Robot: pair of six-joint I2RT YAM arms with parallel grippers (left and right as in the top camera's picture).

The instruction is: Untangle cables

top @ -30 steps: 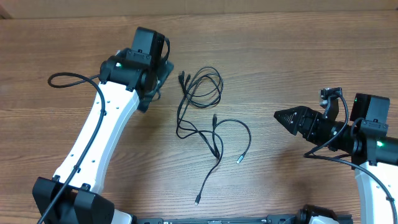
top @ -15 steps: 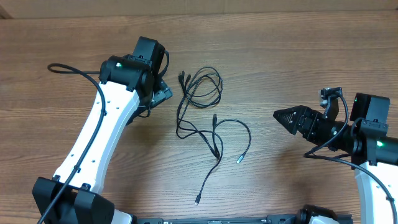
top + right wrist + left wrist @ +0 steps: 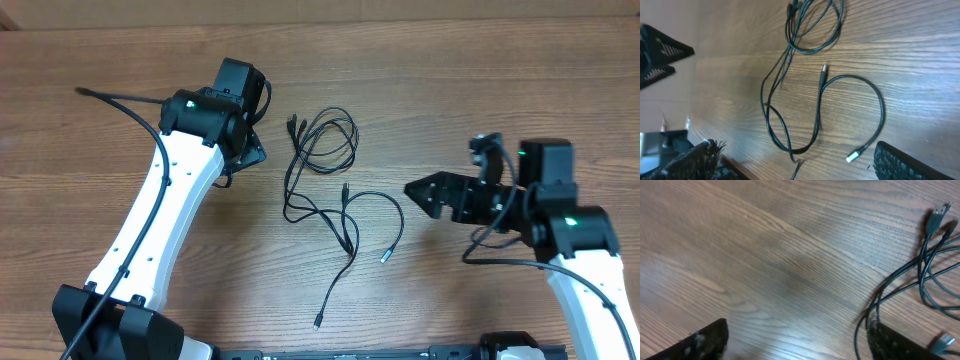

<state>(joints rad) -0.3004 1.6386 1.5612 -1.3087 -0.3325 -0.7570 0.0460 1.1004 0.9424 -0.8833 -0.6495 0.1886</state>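
Left pincer (image 3: 254,152) and right pincer (image 3: 414,188) gape, flanking cables (image 3: 819,105)

The left arm (image 3: 150,225) and the right arm (image 3: 590,295) are each wearing a smooth white shell on the long link. The left one is showing small dark screw holes, and both are carrying black joint housings with small green lights (image 3: 190,100) glowing on them. Thick black cables (image 3: 118,99) are looping off the housings, while the left claw (image 3: 250,152) and the right claw (image 3: 412,189) are showing matt black, wedge-shaped fingers (image 3: 692,159) with a rough, pitted surface.
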